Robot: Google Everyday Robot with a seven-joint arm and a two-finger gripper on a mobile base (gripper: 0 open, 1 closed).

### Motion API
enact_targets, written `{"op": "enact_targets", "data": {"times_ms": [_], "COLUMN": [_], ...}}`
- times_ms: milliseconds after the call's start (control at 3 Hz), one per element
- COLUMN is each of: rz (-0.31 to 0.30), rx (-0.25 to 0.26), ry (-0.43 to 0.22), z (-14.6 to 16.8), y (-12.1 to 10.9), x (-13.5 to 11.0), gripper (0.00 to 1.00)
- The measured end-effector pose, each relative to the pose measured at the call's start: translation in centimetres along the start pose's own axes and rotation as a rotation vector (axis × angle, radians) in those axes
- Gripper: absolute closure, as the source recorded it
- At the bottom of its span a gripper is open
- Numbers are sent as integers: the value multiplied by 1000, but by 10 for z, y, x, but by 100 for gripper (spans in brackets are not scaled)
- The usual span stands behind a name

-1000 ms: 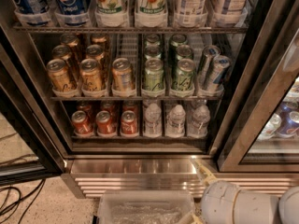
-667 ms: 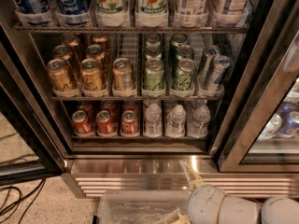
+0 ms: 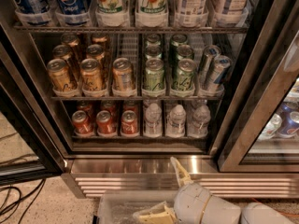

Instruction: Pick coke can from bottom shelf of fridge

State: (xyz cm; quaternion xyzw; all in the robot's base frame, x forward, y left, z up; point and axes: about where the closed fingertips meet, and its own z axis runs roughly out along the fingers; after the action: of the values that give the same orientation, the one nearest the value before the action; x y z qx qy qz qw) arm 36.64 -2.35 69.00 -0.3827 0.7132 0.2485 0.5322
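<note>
The fridge point(image 3: 140, 164) stands open in front of me. On its bottom shelf point(image 3: 140, 136) three red coke cans stand at the front left: one at the left point(image 3: 82, 122), one in the middle point(image 3: 105, 122), one at the right point(image 3: 129, 122), with more red cans behind them. My gripper point(image 3: 164, 194) is low in the view, below the ribbed steel base and well short of the shelf. Its fingers are spread apart and hold nothing: one fingertip point(image 3: 179, 171) points up towards the base, the other point(image 3: 152, 214) points left.
Small water bottles point(image 3: 176, 120) fill the right half of the bottom shelf. Gold-orange cans point(image 3: 91, 73) and green cans point(image 3: 154, 74) stand on the rack above, large bottles point(image 3: 112, 1) above that. A dark door frame point(image 3: 252, 92) stands at the right. A clear tray point(image 3: 117, 209) and cables point(image 3: 14, 204) lie on the floor.
My arm has moved left along the bottom of the view, and the gripper's fingers have come further into sight below the fridge base. The cans have not moved.
</note>
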Motion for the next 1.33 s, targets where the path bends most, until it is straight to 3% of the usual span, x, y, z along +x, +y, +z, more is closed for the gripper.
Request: {"op": "enact_targets", "data": {"times_ms": [667, 1000, 1333], "rz": [2, -13, -144], "rx": [-3, 50, 147], "ry": [-2, -6, -35], "z": [2, 7, 8], "y": [1, 1, 13], "x": [0, 4, 10], "gripper": [0, 0, 0]}}
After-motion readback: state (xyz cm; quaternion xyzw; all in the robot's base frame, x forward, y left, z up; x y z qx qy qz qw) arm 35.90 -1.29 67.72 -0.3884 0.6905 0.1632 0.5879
